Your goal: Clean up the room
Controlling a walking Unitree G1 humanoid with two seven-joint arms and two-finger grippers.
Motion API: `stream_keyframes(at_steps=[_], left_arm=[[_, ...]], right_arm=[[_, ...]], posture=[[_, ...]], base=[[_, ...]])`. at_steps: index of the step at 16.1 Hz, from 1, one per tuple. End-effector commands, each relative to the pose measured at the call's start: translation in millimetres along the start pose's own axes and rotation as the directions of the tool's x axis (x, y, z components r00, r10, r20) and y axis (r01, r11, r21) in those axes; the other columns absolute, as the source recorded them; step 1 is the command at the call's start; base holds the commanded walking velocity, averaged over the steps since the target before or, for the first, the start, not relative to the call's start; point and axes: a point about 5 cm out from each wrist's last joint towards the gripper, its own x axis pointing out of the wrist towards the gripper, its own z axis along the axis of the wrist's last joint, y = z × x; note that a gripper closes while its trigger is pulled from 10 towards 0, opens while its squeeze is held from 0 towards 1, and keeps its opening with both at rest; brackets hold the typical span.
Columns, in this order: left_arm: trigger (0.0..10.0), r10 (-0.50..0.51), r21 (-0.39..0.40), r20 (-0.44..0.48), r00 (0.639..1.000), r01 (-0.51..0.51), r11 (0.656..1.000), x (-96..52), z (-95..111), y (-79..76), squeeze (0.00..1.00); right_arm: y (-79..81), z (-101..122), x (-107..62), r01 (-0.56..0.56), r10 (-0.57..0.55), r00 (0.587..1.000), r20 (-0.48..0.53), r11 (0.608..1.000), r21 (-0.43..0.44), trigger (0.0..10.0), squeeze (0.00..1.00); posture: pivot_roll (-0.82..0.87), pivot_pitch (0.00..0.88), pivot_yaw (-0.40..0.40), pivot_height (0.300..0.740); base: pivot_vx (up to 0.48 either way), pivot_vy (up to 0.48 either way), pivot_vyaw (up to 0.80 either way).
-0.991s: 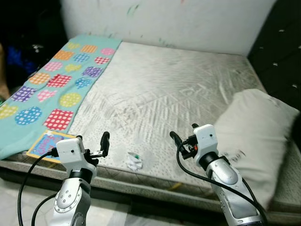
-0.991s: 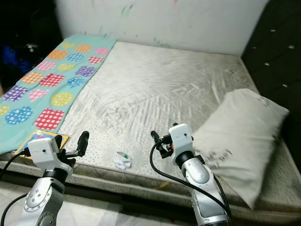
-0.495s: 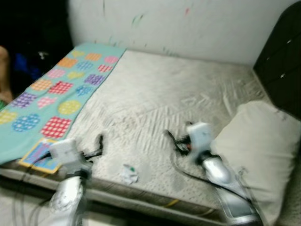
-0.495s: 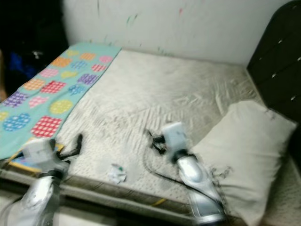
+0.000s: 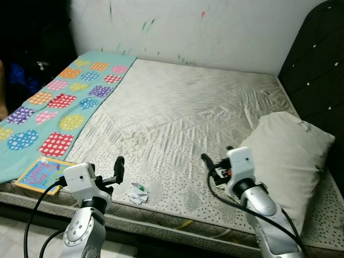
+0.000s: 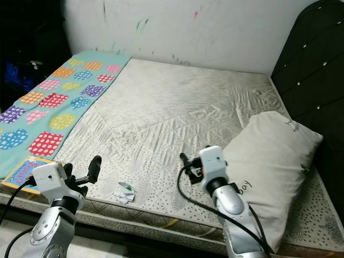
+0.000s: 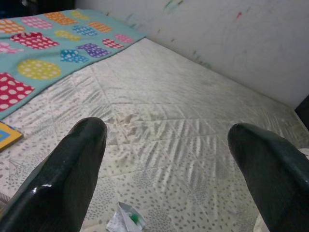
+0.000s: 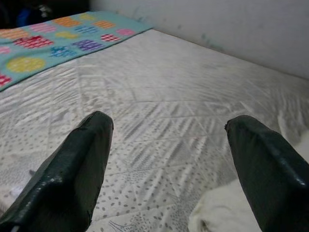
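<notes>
A bare mattress (image 5: 177, 118) with a pale quilted cover takes up the middle of the frame, its front edge running along the bottom. Behind it, across the top, stands a white wall (image 5: 215, 27) marked with small green and red smears. A dark tufted headboard (image 5: 317, 70) rises at the upper right. A teal blanket (image 5: 59, 102) with coloured dotted patches lies along the left side of the mattress. The far left corner is in deep shadow. A strip of pale floor (image 5: 16, 236) shows at the lower left.
</notes>
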Motion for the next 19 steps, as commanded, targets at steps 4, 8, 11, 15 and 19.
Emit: stream_keyframes(at_steps=[4,8,11,15,19], left_arm=[[10.0,-0.012,0.008,0.004,1.000,0.012,1.000,0.3,3,-3.6,0.00],[10.0,-0.003,0.011,-0.004,1.000,0.003,1.000,-0.4,3,-2.2,0.00],[10.0,0.004,0.015,-0.010,1.000,-0.003,1.000,0.4,2,-1.0,0.00],[10.0,-0.024,0.028,0.007,1.000,0.024,0.999,-0.4,6,-1.3,0.00],[10.0,-0.008,0.061,-0.039,0.999,0.010,0.998,-6.5,8,8.3,0.00]], right_arm=[[-2.0,6,3.2,0.014,-0.015,1.000,0.015,1.000,0.014,10.0,0.00],[0.0,5,2.7,0.008,-0.008,1.000,0.008,1.000,0.016,10.0,0.00],[0.9,5,4.5,0.006,-0.006,1.000,0.006,1.000,0.018,10.0,0.00],[3.0,5,6.8,0.001,-0.001,1.000,0.004,1.000,0.019,10.0,0.00],[0.9,5,8.5,-0.003,0.003,1.000,-0.003,1.000,0.016,10.0,0.00]], posture=[[-0.01,0.000,-0.041,0.740],[0.00,0.000,-0.042,0.740],[0.00,0.000,-0.042,0.740],[0.00,0.000,-0.049,0.740],[0.00,0.000,-0.056,0.740]], base=[[0.000,0.415,-0.28],[0.000,0.480,0.00],[0.000,0.480,0.00],[0.000,0.240,0.00],[0.000,0.000,0.00]])
